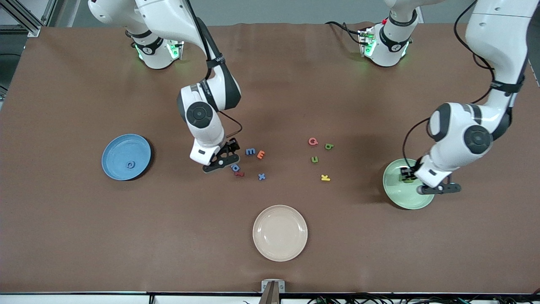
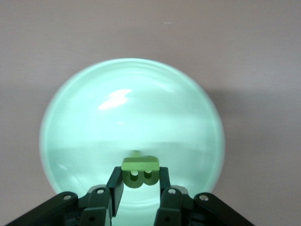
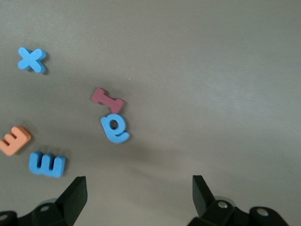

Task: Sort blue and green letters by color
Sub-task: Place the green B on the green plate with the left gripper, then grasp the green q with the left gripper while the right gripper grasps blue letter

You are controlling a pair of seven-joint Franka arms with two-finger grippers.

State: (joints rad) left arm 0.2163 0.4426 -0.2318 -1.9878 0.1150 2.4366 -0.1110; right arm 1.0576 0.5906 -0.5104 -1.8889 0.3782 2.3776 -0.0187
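Over the pale green round plate [image 1: 406, 198]: left gripper [image 2: 139, 184], fingers pinching a chunky green toy letter [image 2: 140, 170], poised for release among greens. Above the brown matte tabletop [image 1: 84, 236] just beside the blue round letter [image 3: 114, 128] touching a dark red letter I [image 3: 107, 100]: right gripper [image 3: 139, 194], fingers spread wide, apparently lined up for a blue pick. Nearby: blue letter X [image 3: 32, 60], blue letter M [image 3: 46, 164], orange letter [image 3: 14, 140]. Toward the right arm's end: blue round plate [image 1: 114, 147] carrying one blue letter [image 1: 130, 165]. Loose mid-table: two green letters [image 1: 329, 146] [image 1: 314, 159], yellow letter K [image 1: 325, 177]. Nearest the front camera: cream round plate [image 1: 280, 251].
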